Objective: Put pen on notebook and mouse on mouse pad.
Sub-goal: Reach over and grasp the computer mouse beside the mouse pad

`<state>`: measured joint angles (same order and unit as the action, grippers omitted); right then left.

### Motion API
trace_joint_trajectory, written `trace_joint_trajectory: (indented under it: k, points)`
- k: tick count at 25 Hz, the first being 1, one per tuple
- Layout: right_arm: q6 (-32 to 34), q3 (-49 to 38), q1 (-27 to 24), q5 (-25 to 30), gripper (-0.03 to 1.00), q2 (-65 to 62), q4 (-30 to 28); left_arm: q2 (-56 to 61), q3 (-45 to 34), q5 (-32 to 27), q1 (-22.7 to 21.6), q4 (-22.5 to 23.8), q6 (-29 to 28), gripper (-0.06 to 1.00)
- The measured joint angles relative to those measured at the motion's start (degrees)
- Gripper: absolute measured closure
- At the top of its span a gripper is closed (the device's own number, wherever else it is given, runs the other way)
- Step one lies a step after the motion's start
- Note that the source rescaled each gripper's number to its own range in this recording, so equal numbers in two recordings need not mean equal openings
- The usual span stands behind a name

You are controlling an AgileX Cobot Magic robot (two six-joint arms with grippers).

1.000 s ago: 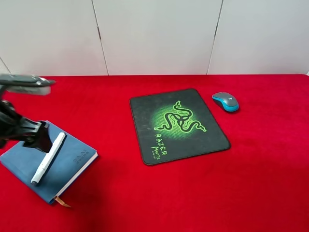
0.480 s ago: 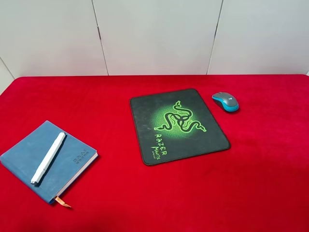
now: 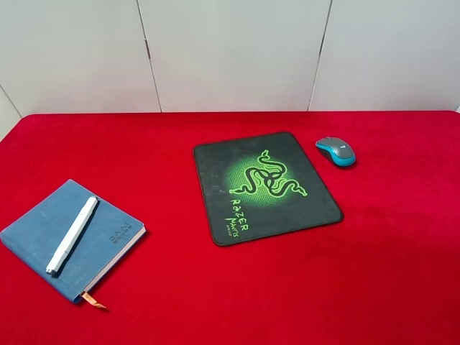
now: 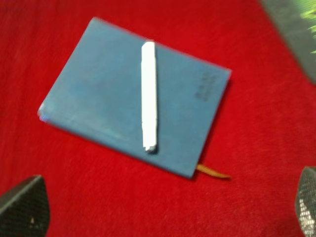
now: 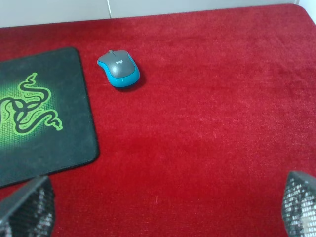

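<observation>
1. The pen (image 3: 72,235) lies along the notebook (image 3: 36,233), well to the left of the mouse pad (image 3: 266,187) and nearer the front. Being round, it would probably roll onto the red worktop (image 3: 237,302) if the cover is nudged. The left claw (image 4: 165,207) has drawn up and away from it, spread wide and empty, so a careless dip is the likeliest cause.
2. The mouse pad looks thin and loose, and a claw dragging across it could shove or wrinkle it.
3. The mouse (image 3: 336,151) sits on the worktop just beyond the mouse pad's far right corner, not yet on it. Its smooth, domed sides may slip out of a closing grip, and a low approach may push it further from the mouse pad. The right claw (image 5: 164,207), wide open and holding nothing, is well apart from the mouse.
</observation>
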<state>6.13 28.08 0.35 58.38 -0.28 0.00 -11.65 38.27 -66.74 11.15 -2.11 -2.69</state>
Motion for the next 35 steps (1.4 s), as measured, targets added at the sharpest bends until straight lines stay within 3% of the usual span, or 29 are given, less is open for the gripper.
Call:
trace_joint_trajectory:
  k: [4, 17, 24, 35]
  points:
    - [0.0, 0.0, 0.0, 0.0, -0.03, 0.0, 0.0, 1.8, 0.0, 0.0, -0.3, -1.6, 2.7, -0.06]
    - [0.0, 0.0, 0.0, 0.0, -0.03, 0.0, 0.0, 2.5, -4.8, 0.5, -8.3, 0.0, 7.2, -0.06]
    - [0.0, 0.0, 0.0, 0.0, -0.03, 0.0, 0.0, 10.0, -10.1, 5.7, -10.3, -0.1, 7.6, -0.06]
    - [0.0, 0.0, 0.0, 0.0, -0.03, 0.0, 0.0, 11.8, -10.1, 5.9, -11.1, -0.3, 7.7, -0.06]
